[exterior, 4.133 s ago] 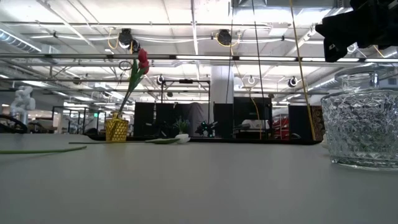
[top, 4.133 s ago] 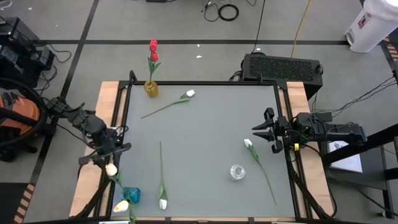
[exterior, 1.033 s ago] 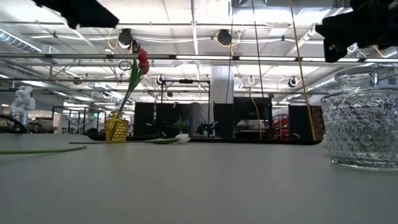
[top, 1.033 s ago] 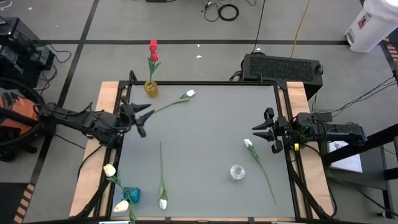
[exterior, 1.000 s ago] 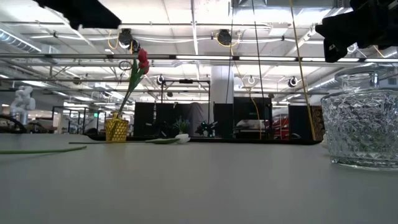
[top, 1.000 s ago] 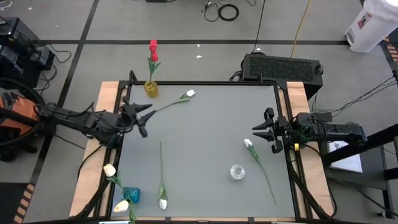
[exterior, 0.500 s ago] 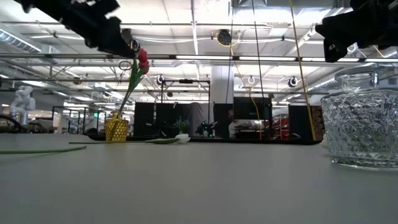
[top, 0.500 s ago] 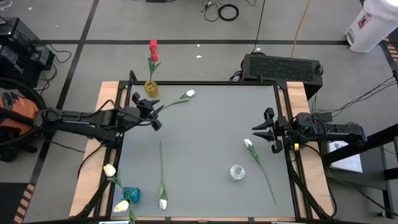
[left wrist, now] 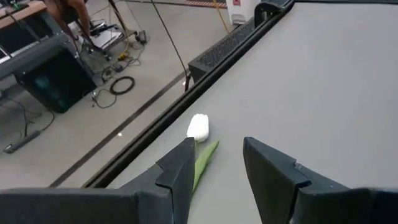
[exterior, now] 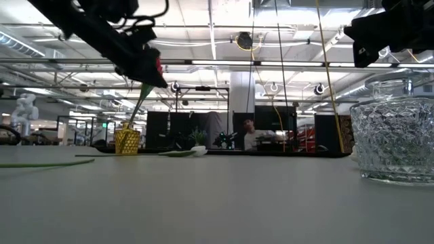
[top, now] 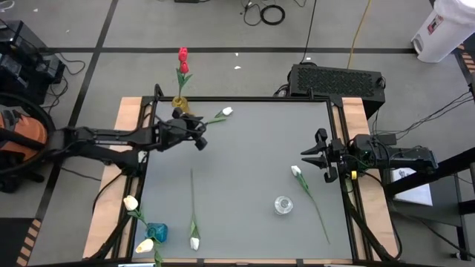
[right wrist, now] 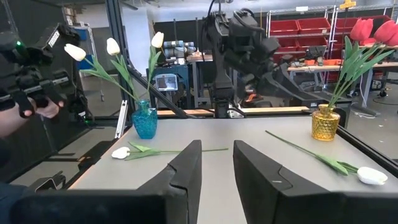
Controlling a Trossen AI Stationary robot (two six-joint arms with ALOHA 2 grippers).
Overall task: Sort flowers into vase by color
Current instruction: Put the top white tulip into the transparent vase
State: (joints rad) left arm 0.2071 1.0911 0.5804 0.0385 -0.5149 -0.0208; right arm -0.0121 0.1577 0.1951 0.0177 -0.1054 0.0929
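While its fingers stand apart with nothing between them, the left end effector (top: 199, 130) hovers over the white tulip (top: 227, 111) lying at the bench's (top: 252, 170) upper left. At centre right, the right end effector (top: 318, 156) waits, fingers apart, beside another white tulip (top: 296, 171).

Red tulips (top: 182, 58) fill a yellow vase (right wrist: 325, 122); white tulips (right wrist: 113, 46) fill a blue vase (right wrist: 144, 120); grey table (top: 252, 163).

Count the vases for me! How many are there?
3. The yellow vase stands at the table's far edge, the blue vase at the near left corner, and the clear glass vase sits empty nearer the right.
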